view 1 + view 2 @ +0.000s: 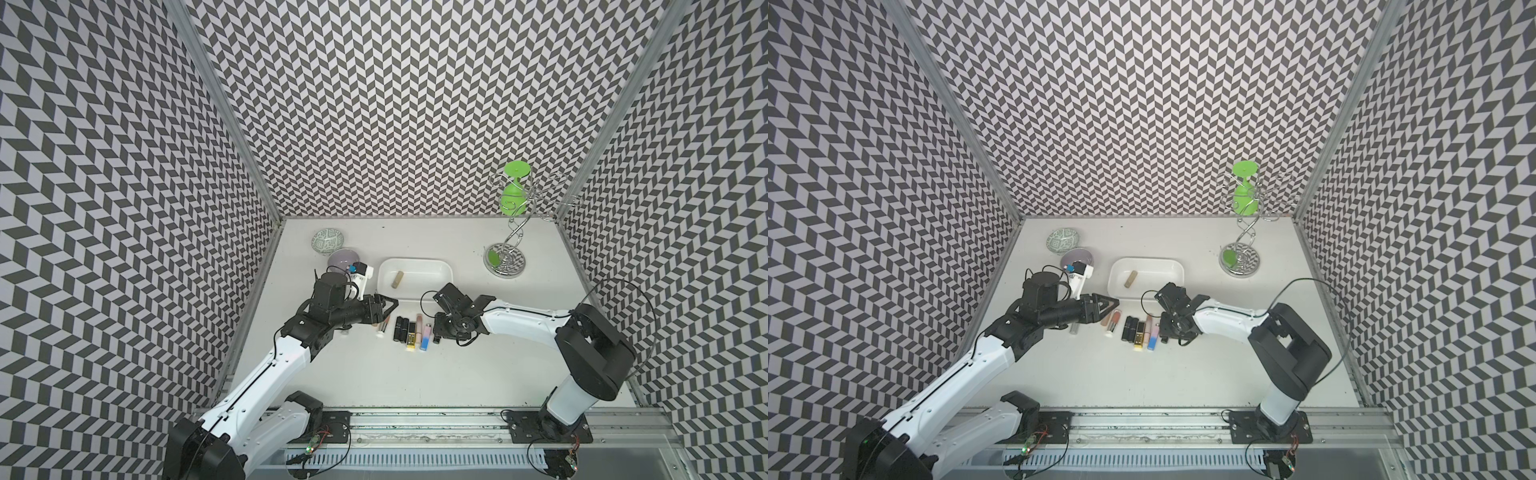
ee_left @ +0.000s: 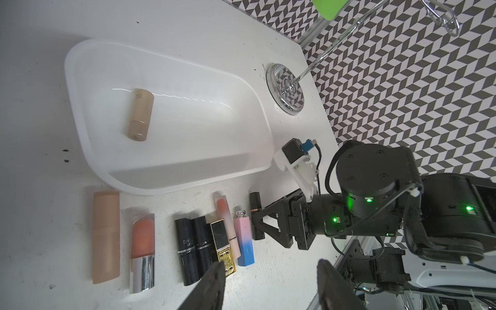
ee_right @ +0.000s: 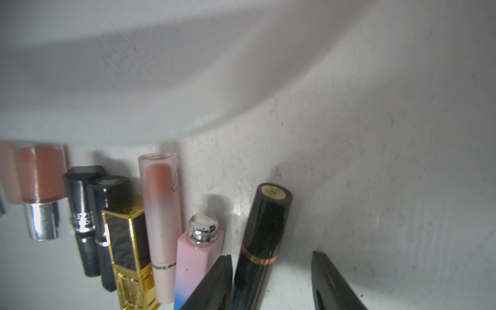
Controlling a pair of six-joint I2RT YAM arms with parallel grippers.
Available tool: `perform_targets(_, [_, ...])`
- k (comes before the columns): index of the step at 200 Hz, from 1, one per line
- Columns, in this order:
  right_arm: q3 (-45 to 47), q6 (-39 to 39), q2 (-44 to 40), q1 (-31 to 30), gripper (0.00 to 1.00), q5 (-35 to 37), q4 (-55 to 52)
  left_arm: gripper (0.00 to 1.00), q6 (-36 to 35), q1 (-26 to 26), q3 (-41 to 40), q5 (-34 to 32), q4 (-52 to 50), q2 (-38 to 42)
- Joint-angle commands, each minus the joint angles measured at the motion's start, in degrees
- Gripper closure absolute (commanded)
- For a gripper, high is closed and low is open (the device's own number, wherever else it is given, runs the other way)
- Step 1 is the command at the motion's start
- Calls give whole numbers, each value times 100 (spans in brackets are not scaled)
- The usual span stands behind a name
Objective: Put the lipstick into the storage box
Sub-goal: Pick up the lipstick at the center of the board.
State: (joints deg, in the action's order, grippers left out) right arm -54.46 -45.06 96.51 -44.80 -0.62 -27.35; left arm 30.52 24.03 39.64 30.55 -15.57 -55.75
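Right gripper [image 3: 271,255] is down at the right end of the lipstick row, jaws partly apart and straddling the black gold-banded lipstick [image 3: 268,222]. One finger [image 3: 214,279] sits between it and the pink-blue tube [image 3: 196,263], close against the lipstick. The other finger [image 3: 332,281] stands off with a visible gap, so no grip is made. That lipstick lies flat on the table [image 1: 415,374], just below the near rim of the storage box [image 1: 415,261] in both top views. The box holds one beige lipstick [image 1: 397,279] at its left, with bare floor to its right. Left gripper [image 1: 390,304] hovers by the box's lower-left corner, fingers spread, holding nothing. Open tabletop runs from the row down to the rail [image 1: 415,419].
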Motion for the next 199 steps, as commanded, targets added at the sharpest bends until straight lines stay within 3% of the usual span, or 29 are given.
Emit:
perform_targets(1, [-207,219,170,-56,51,257,-119,42,-53,-41,-75,39,-51,139])
perform_targets(125, [-285,680,288,-146,77,597,-356,42,43,-65,-146,92,104,121])
perform_targets(180, [-479,882,-234,-185,80,507,-502,42,7,-94,-178,96,81,180])
perform_targets(199, [-542,950,-587,-187,80,146,-536,41,-11,-123,-152,127,87,181])
